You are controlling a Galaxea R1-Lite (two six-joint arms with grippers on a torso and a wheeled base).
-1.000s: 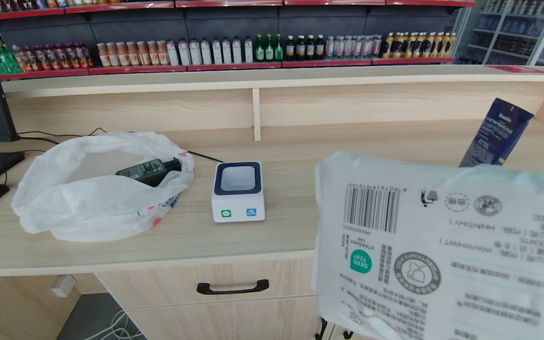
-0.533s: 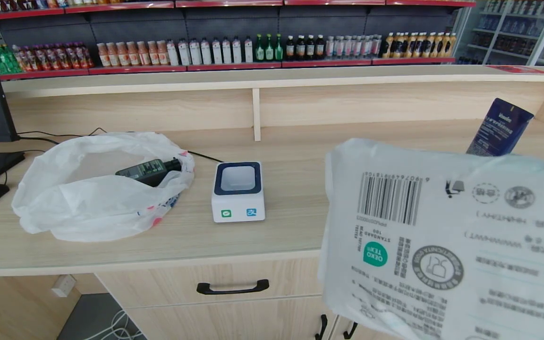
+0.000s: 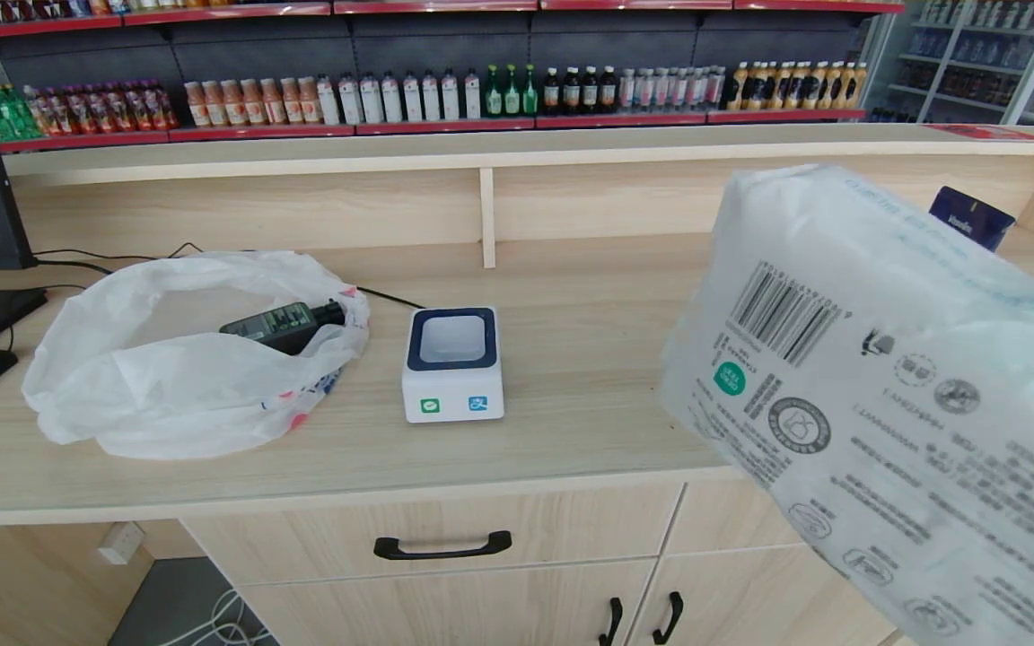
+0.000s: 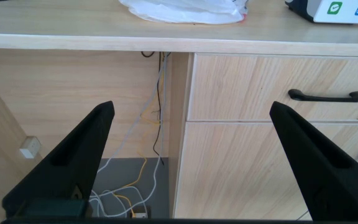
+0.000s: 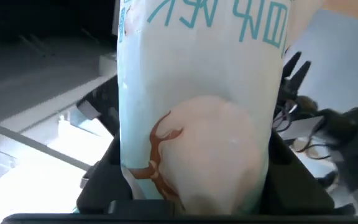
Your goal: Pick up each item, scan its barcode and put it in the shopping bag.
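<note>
Currently: right gripper clamped on the white plastic pack, which is held tilted in the air at frame right, its barcode toward the head camera, right of the scanner. Shopping bag, centre-left, holds a dark bottle. Left gripper: fingers wide apart, facing the drawer front.

Bare counter lies between the scanner and the white package held aloft; the shopping bag sits near the scanner's left.
</note>
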